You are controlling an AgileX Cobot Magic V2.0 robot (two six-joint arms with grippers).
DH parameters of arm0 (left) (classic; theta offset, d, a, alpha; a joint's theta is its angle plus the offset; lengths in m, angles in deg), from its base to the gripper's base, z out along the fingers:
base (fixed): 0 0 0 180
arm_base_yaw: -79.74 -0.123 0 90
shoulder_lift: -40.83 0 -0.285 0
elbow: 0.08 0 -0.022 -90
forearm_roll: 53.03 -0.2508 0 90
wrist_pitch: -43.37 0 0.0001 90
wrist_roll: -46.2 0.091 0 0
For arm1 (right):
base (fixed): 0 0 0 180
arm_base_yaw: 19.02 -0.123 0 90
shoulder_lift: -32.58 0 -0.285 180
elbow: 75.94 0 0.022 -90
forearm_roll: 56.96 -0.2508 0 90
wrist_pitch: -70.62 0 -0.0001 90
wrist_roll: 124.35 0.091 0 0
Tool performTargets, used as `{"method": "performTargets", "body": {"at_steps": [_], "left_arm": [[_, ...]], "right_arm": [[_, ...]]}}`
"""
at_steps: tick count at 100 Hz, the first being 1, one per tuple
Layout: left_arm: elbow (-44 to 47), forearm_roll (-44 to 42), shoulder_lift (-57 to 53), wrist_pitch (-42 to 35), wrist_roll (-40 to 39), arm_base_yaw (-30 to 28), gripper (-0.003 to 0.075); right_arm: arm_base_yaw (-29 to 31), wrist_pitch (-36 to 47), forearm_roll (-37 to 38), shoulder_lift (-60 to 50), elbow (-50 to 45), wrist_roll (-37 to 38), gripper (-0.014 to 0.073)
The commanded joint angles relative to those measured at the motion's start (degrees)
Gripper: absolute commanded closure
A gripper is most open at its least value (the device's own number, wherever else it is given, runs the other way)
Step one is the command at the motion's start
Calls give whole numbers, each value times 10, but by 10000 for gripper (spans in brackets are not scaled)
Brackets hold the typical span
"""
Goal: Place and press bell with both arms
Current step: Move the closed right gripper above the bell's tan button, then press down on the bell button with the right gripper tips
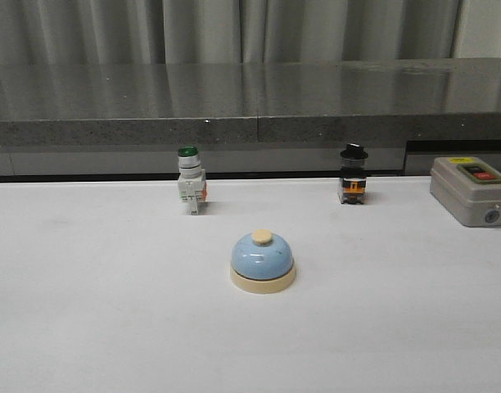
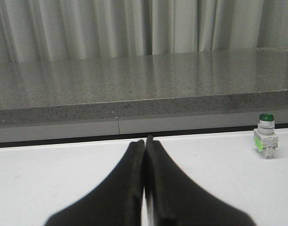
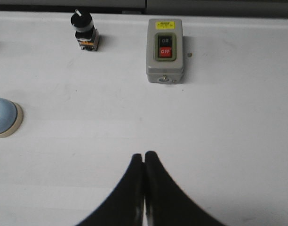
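Bell (image 1: 263,260) sits upright on the white bench (image 1: 95,311), roughly centre, nearer than the row of switches; cream knob points straight up, so its axis is vertical, base flat on the bench. No arm touches it. Front view shows no arms at all, just the bell plus three items further back: green-capped pushbutton (image 1: 191,179) far-left of the bell, black-knob selector switch (image 1: 353,173) far-right, grey switch box (image 1: 471,190) at the right edge. Left gripper (image 2: 144,141) shows only in the left wrist view: fingers (image 2: 130,183) pressed together, tips meeting, nothing between them, well above bare bench; that view catches the green-capped pushbutton and the grey stone ledge (image 2: 134,89) with curtains behind, but not the bell. Right gripper (image 3: 143,156) shows only in the right wrist view: fingers (image 3: 158,193) also together and empty, above bare bench. That view looks down on the switch box, showing its ON/OFF buttons, which the front view shows too small to read, plus the selector switch and just a cut-off slice of the bell at the frame edge, well apart from the fingers.
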State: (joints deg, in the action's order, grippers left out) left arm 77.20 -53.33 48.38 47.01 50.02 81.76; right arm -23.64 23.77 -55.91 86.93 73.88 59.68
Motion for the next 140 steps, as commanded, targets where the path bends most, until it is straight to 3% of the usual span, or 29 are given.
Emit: {"method": "performTargets", "body": {"at_steps": [1,13,36,73,106,140], "left_arm": [[24,3,-17,-49,-3,-2,740],[24,3,-17,-49,-3,-2,740],[24,3,-17,-49,-3,-2,740],[24,3,-17,-49,-3,-2,740],[24,3,-17,-49,-3,-2,740],[24,3,-17,-49,-3,-2,739]], "right_arm": [[0,35,-20,24,20,-3,654],[-12,42,-39,64,20,-21,654],[-95,81,-50,173,33,-31,654],[-215,126,-54,384,157,-31,654],[-274,122,-54,526,268,-31,654],[-303,113,-58,582,307,-31,654]]}}
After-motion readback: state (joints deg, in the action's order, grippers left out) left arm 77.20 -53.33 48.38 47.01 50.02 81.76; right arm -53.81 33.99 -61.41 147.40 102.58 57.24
